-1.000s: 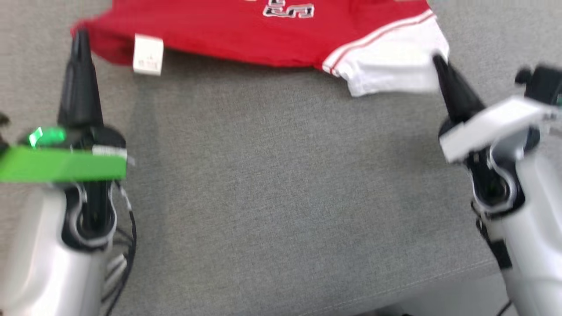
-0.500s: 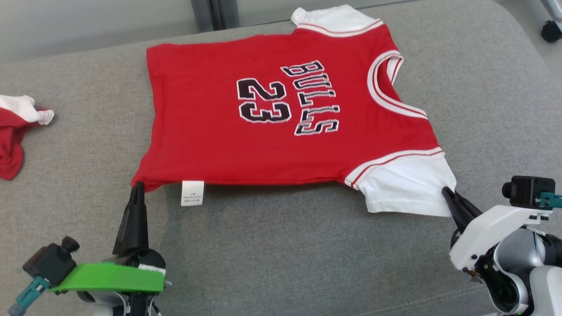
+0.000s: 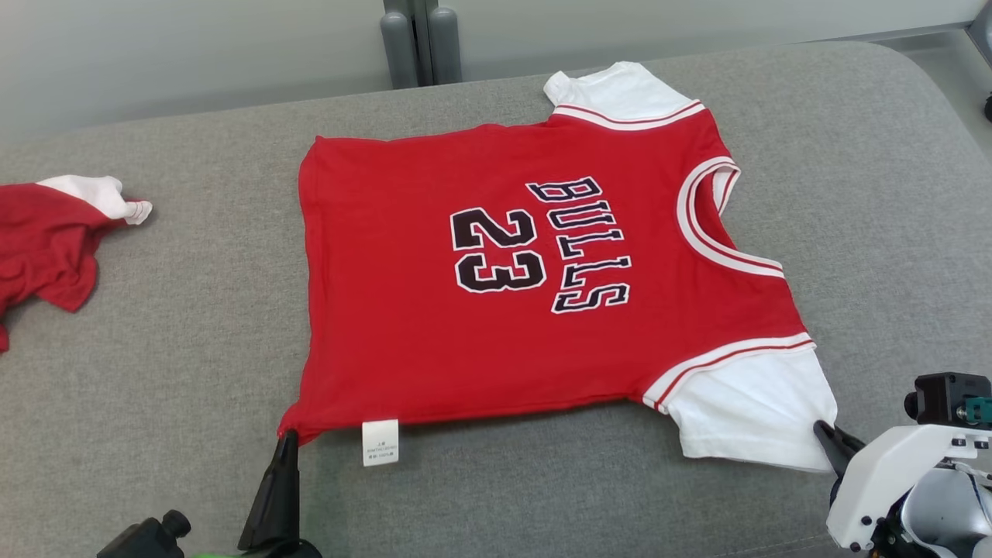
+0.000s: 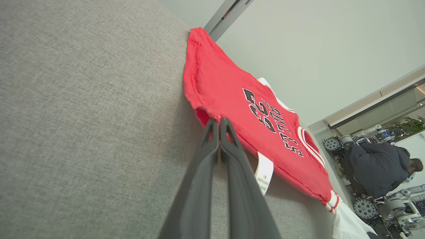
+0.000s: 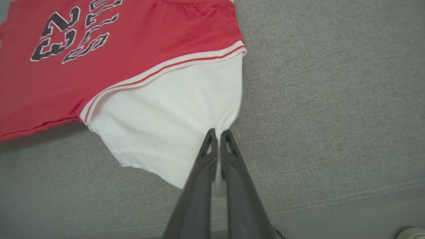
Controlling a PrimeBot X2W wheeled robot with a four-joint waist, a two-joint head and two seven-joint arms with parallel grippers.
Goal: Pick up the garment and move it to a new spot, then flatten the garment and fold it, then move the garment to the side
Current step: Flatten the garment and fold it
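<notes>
On the grey couch (image 3: 155, 387) the red shirt (image 3: 496, 310) lies flat, left hand (image 3: 285, 442) pinching its hem corner, right hand (image 3: 821, 428) its white sleeve (image 3: 752, 411); folding seems next, needing both lifted across evenly.

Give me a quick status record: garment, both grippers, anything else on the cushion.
garment: red jersey, spread out, print side up, not yet folded
left gripper: shut, pinching the jersey's near hem corner
right gripper: shut, pinching the near white sleeve at its edge
care label: sticks out from the near hem
other item: crumpled red and white garment, apart, far left
surface: grey cushion
</notes>
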